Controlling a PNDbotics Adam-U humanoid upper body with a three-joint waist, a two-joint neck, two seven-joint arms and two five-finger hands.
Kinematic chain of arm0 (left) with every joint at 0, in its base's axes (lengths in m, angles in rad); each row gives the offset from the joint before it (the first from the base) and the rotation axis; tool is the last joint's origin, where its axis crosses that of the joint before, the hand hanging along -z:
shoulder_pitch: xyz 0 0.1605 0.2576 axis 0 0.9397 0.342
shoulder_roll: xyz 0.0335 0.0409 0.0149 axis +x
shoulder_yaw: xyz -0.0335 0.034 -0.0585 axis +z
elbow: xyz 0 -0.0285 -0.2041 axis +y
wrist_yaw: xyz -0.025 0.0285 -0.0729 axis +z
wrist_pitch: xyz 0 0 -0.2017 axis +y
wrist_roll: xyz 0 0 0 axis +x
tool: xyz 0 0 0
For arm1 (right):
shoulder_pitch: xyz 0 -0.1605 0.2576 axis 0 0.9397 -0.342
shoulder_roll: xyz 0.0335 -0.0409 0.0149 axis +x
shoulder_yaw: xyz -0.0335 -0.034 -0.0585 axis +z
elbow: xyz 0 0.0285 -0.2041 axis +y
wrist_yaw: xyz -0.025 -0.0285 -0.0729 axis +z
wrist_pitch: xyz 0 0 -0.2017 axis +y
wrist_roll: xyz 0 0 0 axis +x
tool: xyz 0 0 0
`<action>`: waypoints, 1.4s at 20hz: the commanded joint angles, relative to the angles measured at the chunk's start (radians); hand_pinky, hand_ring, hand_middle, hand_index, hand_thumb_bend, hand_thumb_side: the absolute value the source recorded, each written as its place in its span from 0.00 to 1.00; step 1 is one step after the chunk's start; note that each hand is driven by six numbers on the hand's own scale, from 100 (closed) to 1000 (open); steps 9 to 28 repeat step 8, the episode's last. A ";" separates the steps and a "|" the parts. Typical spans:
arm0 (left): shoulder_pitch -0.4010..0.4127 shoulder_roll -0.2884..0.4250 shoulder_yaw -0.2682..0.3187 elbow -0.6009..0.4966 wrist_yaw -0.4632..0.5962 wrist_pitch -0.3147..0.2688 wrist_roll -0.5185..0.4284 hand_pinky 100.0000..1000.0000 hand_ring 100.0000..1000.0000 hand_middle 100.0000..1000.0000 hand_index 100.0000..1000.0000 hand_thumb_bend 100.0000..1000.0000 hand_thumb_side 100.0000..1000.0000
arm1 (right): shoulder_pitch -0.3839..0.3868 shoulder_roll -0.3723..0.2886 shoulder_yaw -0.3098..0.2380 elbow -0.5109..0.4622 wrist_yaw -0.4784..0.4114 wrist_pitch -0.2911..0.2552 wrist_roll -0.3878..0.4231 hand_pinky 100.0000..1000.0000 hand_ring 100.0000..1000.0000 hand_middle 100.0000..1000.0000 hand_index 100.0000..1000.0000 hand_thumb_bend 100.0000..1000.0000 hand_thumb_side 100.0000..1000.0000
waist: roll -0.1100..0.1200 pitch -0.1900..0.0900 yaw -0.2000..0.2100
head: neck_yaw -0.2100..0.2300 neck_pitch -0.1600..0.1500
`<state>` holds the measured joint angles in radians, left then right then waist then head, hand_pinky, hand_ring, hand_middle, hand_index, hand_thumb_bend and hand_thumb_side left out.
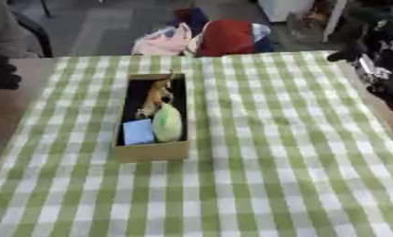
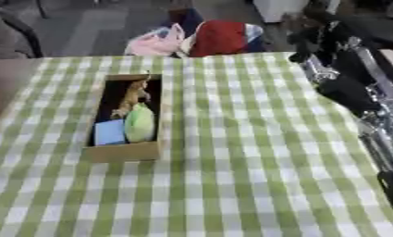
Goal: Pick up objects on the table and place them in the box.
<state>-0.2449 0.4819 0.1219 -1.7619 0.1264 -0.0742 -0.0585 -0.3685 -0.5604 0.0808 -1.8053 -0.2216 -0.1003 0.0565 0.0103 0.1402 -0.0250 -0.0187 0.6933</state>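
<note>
Left eye view shows you the cardboard box (image 1: 150, 150) standing on the table (image 1: 280, 176), which wears a green-and-white checked cloth. Take the box as your landmark. Inside it, at the near end, a blue square object (image 1: 138, 131) lies flat, and just to its right, touching it, sits a pale green rounded object (image 1: 168, 123). Behind those two, toward the far end of the box, there is a tan, brownish thing (image 1: 157, 94) whose shape is too blurred to name.

Your right arm (image 2: 353, 92) shows far to the right of the box, along the table's right edge, black with silver joints. Its hand is hard to pick out; you cannot tell whether the fingers are spread or curled. Your left hand shows only in the left eye view, at its left edge.
</note>
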 commanded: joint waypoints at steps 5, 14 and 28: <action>0.006 0.000 0.016 -0.005 0.013 -0.005 0.012 0.64 0.60 0.57 0.71 0.04 0.71 | 0.042 0.017 -0.026 -0.009 0.012 0.022 -0.002 0.65 0.82 0.62 0.96 0.00 0.42 | 0.009 -0.015 -0.007 | 0.004 0.011; 0.011 -0.007 0.017 -0.003 0.011 -0.001 0.011 0.64 0.60 0.57 0.71 0.03 0.72 | 0.057 0.025 -0.026 -0.003 0.019 0.024 0.000 0.65 0.82 0.62 0.96 0.00 0.43 | 0.011 -0.017 -0.008 | 0.005 0.021; 0.011 -0.007 0.017 -0.003 0.011 -0.001 0.011 0.64 0.60 0.57 0.71 0.03 0.72 | 0.057 0.025 -0.026 -0.003 0.019 0.024 0.000 0.65 0.82 0.62 0.96 0.00 0.43 | 0.011 -0.017 -0.008 | 0.005 0.021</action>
